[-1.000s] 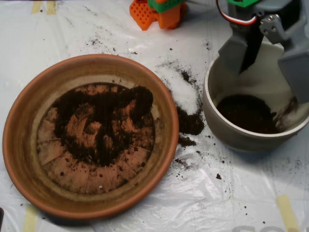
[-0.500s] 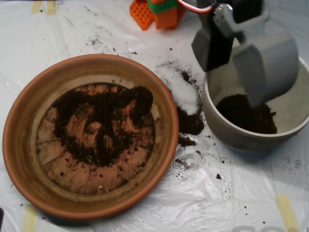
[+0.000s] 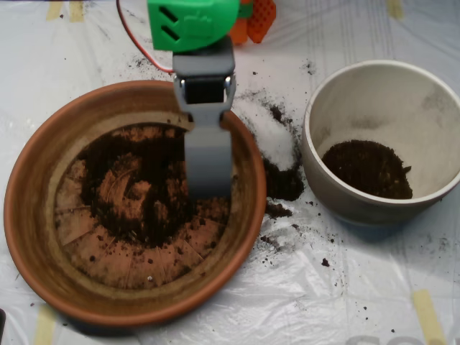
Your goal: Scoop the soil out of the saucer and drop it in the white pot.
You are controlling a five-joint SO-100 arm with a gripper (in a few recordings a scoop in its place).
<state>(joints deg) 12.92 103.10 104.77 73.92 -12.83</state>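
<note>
The terracotta saucer [image 3: 29,215] lies at left, with dark soil [image 3: 136,208] spread in a thin ring across its floor and bare clay showing in the middle. My grey scoop [image 3: 208,172] hangs over the saucer's right half, its tip above the soil's right edge, and it hides part of the soil. At right stands the white pot [image 3: 316,165], with a mound of soil [image 3: 366,169] on its floor. The scoop is well left of the pot.
Between the two vessels the plastic sheet shows a bare white patch [image 3: 273,136] and a clump of spilled soil [image 3: 284,183]. Crumbs are scattered around both. An orange block [image 3: 255,18] sits at the top edge, behind the arm's green housing [image 3: 192,21].
The scoop has swung left from above the white pot to above the saucer's right half. The pot's soil mound now shows in full.
</note>
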